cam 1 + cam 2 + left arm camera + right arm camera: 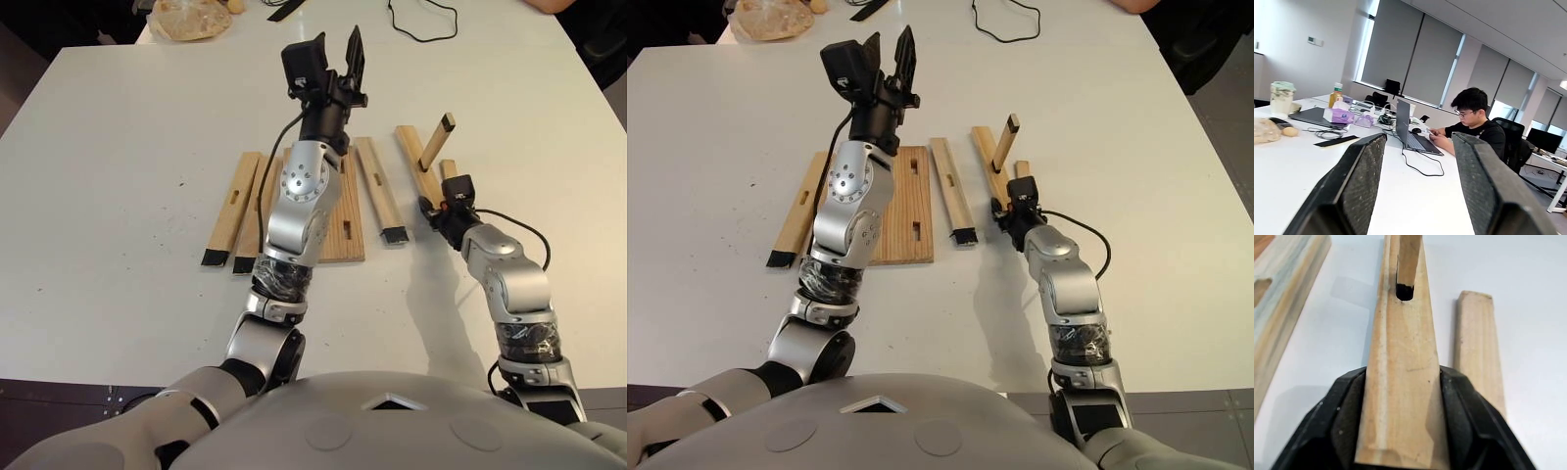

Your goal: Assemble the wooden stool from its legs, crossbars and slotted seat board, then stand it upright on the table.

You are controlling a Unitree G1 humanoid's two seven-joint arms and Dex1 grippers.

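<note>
White table (118, 147) carries the stool parts laid side by side. The slotted seat board (348, 220) is in the middle, with two legs (231, 206) on its left and a third leg (380, 196) just right of it. Farther right lies a fourth leg (415, 162). The right gripper (434, 209) is clamped on its near end, fingers (1339, 426) pressing both sides of the wood. A crossbar (438, 140) stands tilted in that leg's slot (its lower end sits in the hole), and a short piece (1476, 342) lies just beside the leg, not touching it. The left gripper (336, 47) is raised above the board, its fingers spread wide, holding and touching nothing.
</note>
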